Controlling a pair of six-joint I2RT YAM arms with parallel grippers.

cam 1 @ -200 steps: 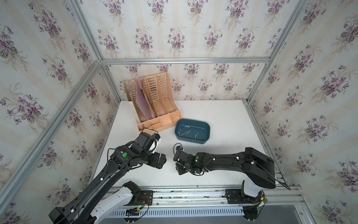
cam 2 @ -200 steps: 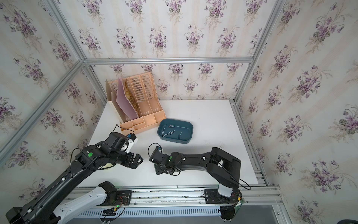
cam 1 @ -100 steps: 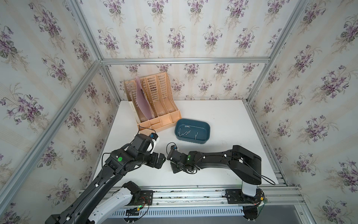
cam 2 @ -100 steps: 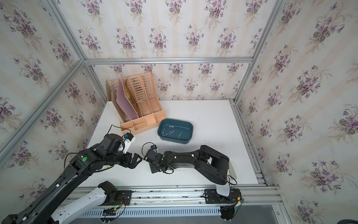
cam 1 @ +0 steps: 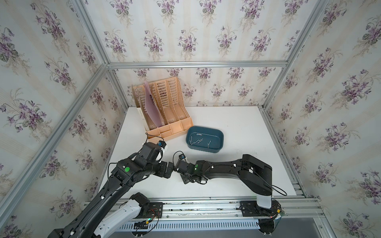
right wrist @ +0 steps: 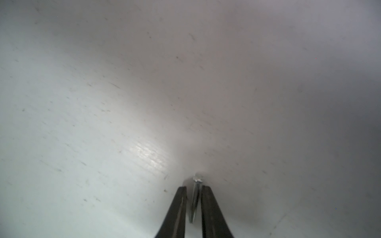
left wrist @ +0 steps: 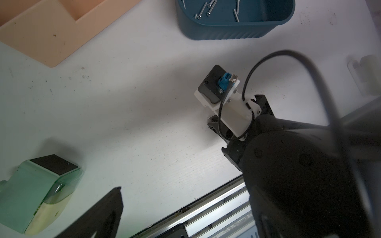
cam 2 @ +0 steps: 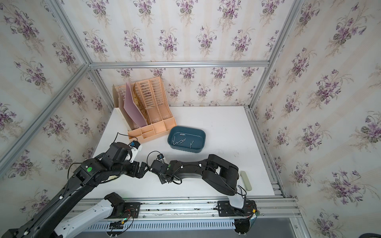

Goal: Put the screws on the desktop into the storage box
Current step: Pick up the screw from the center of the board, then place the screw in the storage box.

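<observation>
Screws [cam 1: 198, 141] already lie in the storage box [cam 1: 219, 148], centre of both top views, and you're onto another. Over the last second your right gripper [right wrist: 194, 187] has lowered to the desktop [cam 1: 237, 123] at lower centre and squeezed its jaws in on one screw [right wrist: 196, 193] lying flat, bottom centre of the right wrist view. One finger touches it and the other shows a sliver of gap, so I cannot tell if it's truly pinched. Your left gripper [cam 1: 168, 169] hangs spread wide and empty just beside. Next, I'd judge: lift, then carry up-right to the box
</observation>
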